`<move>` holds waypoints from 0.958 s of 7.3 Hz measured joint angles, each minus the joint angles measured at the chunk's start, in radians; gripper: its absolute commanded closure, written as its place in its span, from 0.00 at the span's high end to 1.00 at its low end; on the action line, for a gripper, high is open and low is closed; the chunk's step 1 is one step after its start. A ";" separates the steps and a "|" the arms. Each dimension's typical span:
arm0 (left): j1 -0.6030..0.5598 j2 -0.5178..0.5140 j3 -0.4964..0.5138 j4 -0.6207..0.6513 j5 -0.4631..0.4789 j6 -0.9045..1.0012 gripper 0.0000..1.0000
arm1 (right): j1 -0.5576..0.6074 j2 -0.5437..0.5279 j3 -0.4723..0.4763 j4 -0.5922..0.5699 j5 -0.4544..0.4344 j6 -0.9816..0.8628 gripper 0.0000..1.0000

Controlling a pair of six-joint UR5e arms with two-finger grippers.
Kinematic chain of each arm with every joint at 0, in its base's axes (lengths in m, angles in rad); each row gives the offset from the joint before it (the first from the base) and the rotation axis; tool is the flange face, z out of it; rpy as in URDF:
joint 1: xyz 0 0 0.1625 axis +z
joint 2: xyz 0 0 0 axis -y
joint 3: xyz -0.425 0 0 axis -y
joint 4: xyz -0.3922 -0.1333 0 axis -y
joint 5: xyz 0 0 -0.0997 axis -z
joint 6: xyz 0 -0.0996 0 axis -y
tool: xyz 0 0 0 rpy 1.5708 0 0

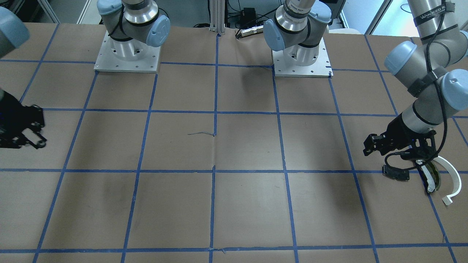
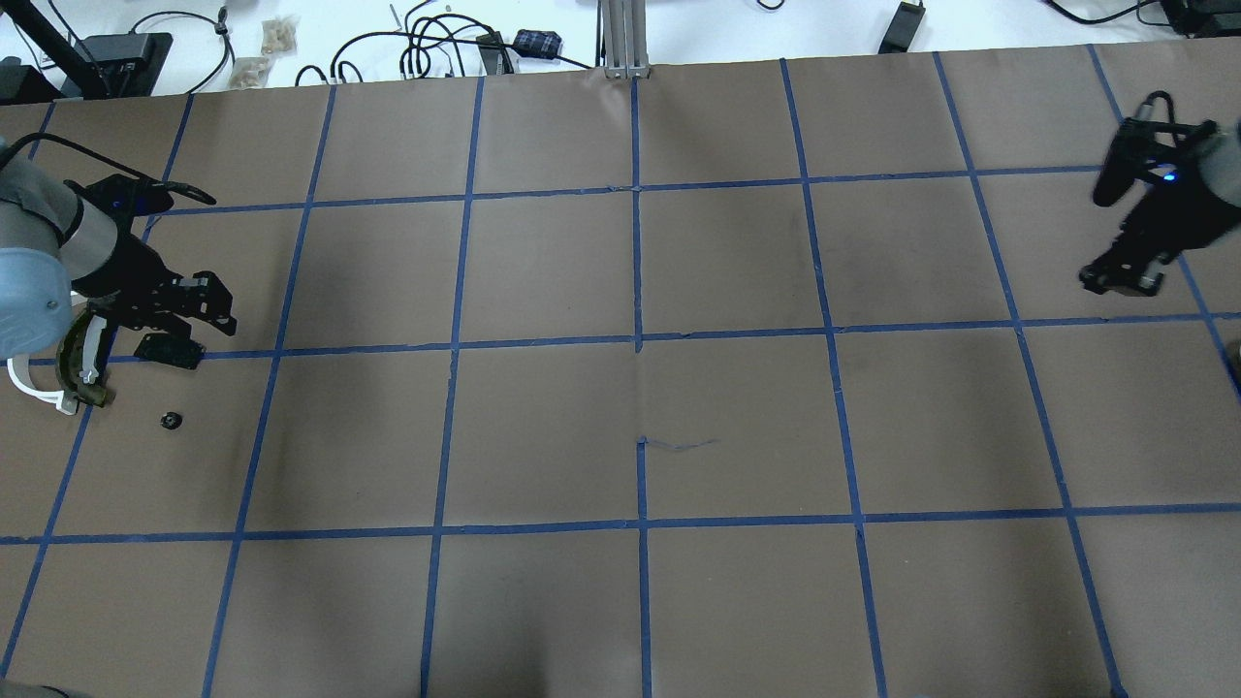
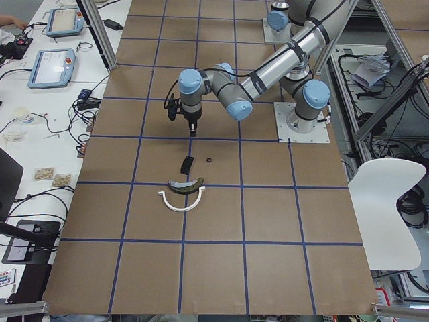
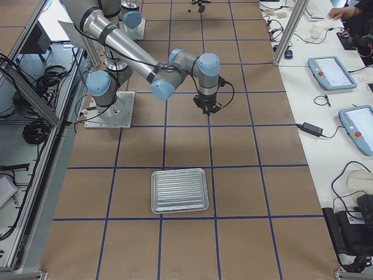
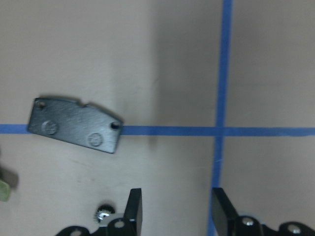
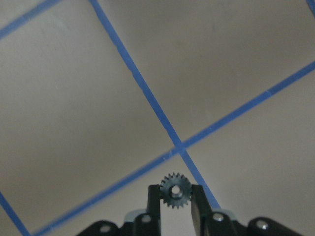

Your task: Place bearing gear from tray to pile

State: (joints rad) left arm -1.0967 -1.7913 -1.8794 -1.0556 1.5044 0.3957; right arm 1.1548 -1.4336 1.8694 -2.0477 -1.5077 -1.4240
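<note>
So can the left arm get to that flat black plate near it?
Probably yes. The left gripper hangs open and empty close by the black plate, and nothing covers the plate. It lies very flat, though, so pinching it may be tricky.

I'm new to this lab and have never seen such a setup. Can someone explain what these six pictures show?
Two robot arms are bolted to a table covered in brown paper with blue tape lines. Four pictures come from fixed cameras: one facing the robot, one over its shoulders, and one at each table end. The last two come from cameras on the wrists. The right tool pinches a small toothed gear. The left tool hangs open above a black plate, beside a small dark round part. Nearby lie a white half-ring and an olive strip. A silvery tray sits near the right arm; it looks empty.
</note>
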 measured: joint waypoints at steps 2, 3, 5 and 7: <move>-0.099 0.019 -0.002 -0.005 -0.025 -0.169 1.00 | 0.267 0.017 0.000 -0.007 0.000 0.435 0.06; -0.156 0.025 -0.002 -0.006 -0.029 -0.254 1.00 | 0.380 0.034 -0.004 -0.025 0.004 0.639 0.08; -0.262 0.030 -0.004 -0.003 -0.032 -0.390 1.00 | 0.560 0.111 -0.008 -0.152 0.007 0.940 0.11; -0.313 0.029 -0.026 -0.003 -0.030 -0.427 1.00 | 0.695 0.227 -0.016 -0.335 0.008 1.156 0.13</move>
State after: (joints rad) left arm -1.4097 -1.7619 -1.9051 -1.0585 1.4740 -0.0311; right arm 1.8498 -1.2070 1.8531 -2.3831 -1.4992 -0.2675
